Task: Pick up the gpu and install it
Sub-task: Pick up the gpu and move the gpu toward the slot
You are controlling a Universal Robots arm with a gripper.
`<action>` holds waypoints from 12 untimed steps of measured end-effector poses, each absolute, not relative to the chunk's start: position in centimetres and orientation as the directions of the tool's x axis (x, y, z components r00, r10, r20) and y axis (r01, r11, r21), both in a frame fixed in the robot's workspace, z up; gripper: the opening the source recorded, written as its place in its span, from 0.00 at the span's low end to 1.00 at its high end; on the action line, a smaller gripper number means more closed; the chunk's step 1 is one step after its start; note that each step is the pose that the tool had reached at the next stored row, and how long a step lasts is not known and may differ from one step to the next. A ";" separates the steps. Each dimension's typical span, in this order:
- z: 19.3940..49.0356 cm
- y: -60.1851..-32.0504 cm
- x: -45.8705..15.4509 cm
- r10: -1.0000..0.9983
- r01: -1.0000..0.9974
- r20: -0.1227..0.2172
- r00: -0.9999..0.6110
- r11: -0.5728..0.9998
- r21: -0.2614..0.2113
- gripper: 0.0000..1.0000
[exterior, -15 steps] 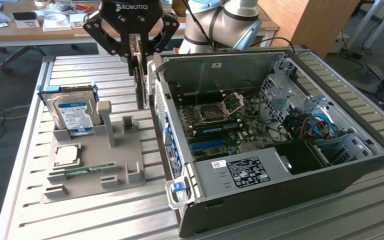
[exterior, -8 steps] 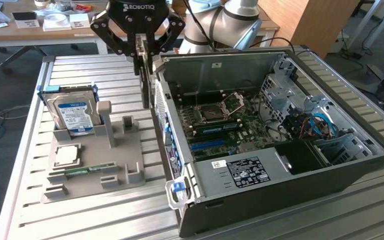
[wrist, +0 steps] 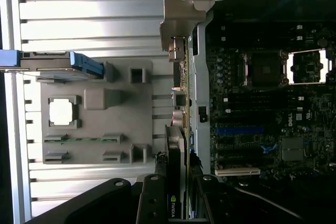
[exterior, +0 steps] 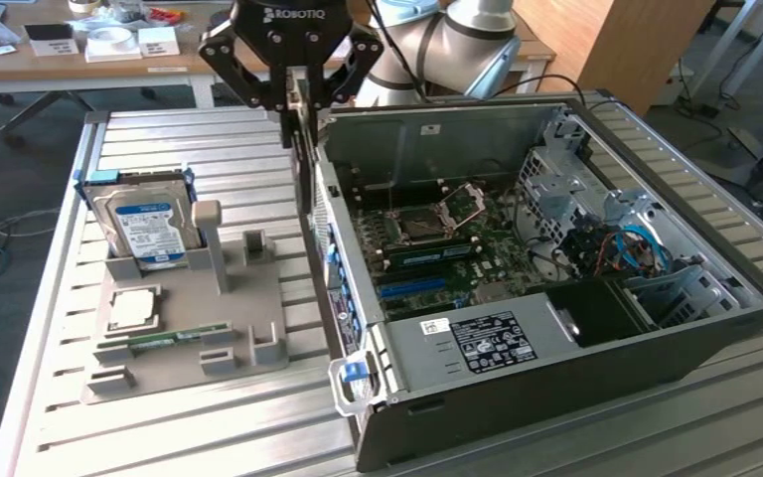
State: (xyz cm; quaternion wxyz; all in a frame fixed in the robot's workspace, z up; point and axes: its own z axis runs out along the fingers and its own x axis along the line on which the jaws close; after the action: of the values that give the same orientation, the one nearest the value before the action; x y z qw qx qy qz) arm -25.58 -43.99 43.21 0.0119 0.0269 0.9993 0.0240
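Black and thin, the gpu (exterior: 305,159) hangs upright, grasped by our hand (exterior: 305,99), over the computer case (exterior: 554,417) wall on the exterior view's left. We judge installing has begun; it calls for aligning the card with a blue slot (exterior: 415,288).

A hard drive (exterior: 143,224) stands upright in the grey holder (exterior: 203,303) — processor chip (exterior: 132,308) and memory stick (exterior: 170,339) alongside.
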 end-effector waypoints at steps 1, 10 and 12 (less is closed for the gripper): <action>43.2 -44.0 -25.4 0.054 0.053 -0.022 -0.998 0.997 0.049 0.27; 43.2 -44.0 -23.9 0.054 0.053 -0.022 -0.998 0.997 0.050 0.27; 43.2 -44.0 -23.6 0.054 0.053 -0.022 -0.998 0.997 0.050 0.27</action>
State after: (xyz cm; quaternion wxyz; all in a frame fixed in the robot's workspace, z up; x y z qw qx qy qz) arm -23.57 -43.99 43.21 0.0118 0.0269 0.9993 0.0248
